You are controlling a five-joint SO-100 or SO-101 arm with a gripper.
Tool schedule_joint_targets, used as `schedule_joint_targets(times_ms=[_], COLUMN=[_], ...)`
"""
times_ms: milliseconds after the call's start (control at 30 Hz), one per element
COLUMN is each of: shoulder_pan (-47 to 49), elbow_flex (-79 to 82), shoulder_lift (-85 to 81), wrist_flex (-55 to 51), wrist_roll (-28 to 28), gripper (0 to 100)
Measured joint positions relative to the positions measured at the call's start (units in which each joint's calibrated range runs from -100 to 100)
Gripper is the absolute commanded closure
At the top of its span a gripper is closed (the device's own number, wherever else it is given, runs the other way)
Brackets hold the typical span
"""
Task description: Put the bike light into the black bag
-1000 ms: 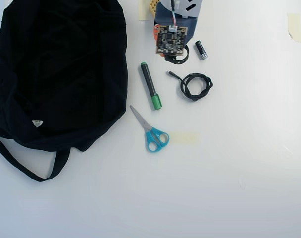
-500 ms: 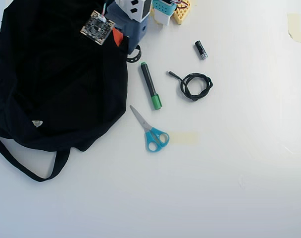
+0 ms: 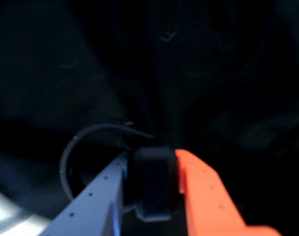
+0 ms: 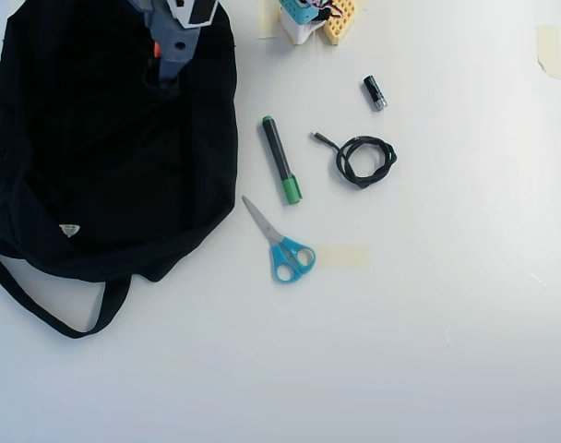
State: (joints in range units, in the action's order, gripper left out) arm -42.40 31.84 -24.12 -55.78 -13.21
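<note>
In the wrist view, the gripper (image 3: 152, 189) filled the lower middle of the frame with two differently coloured fingers. The one on the left (image 3: 90, 201) was blue-grey, flat-sided and marked by a row of small dark dots along its length. The one on the right (image 3: 208, 196) was bright orange, broader and blocky, with a few small dots on its face.

In the overhead view, the arm (image 4: 174, 32) showed at the upper left of the frame as a grey moulded piece, with a white and black part above it and a sliver of orange at its left edge.
</note>
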Motion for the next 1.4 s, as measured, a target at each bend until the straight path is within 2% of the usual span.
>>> schedule_joint_targets(times_ms=[67,133,267,300,333,467,533,633,767,833,933,1033,1400], shoulder_pan=[-4.63,-10.58,-12.71,-13.15,-13.45,-13.45,-13.52,-11.17,-3.6,2.57,13.96,31.89,50.84], elbow_flex=[4.01,4.17,4.25,4.25,4.25,4.25,4.25,0.47,-12.58,-15.88,-20.13,-24.14,-24.29], shoulder_lift=[0.33,2.74,9.3,9.71,9.8,9.8,9.8,9.71,5.06,-3.24,-11.62,-12.54,-12.87], wrist_flex=[7.56,9.96,13.74,14.51,14.94,15.03,15.03,9.88,-2.15,-6.78,-9.79,-9.79,-10.39], wrist_roll=[2.05,5.23,6.15,6.15,6.15,6.15,6.11,6.06,6.06,6.06,6.06,6.06,6.06], gripper=[98,98,97,96,89,75,72,72,72,73,97,98,98])
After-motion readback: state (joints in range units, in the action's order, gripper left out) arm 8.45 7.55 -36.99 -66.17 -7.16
